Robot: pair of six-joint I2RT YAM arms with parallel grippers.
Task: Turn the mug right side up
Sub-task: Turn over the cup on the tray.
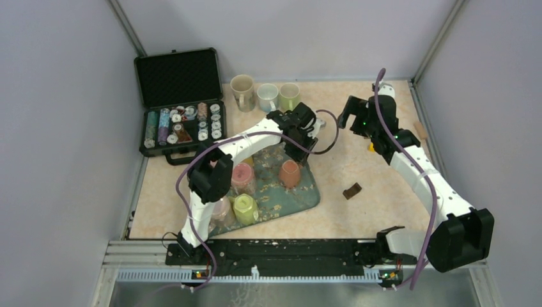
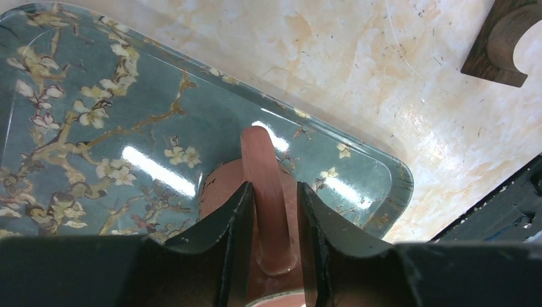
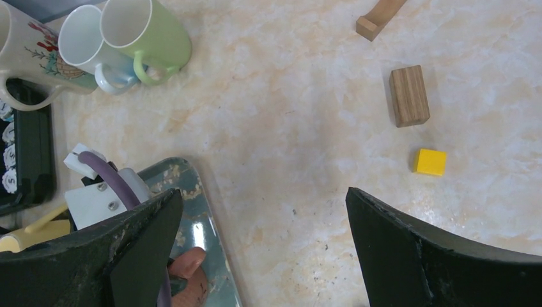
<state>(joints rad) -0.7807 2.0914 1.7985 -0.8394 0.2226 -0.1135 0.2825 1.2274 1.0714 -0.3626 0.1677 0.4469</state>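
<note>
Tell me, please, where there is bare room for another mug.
Bare tabletop lies between the tray and the right arm, around the dark wooden piece. The tray is crowded: other mugs, left gripper around the brown mug's handle, not yet holding it.

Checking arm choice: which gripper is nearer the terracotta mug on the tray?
Left. Left gripper has its fingers either side of the terracotta mug's handle, not yet closed on it; right gripper hangs open over the table, beyond and right of it.
</note>
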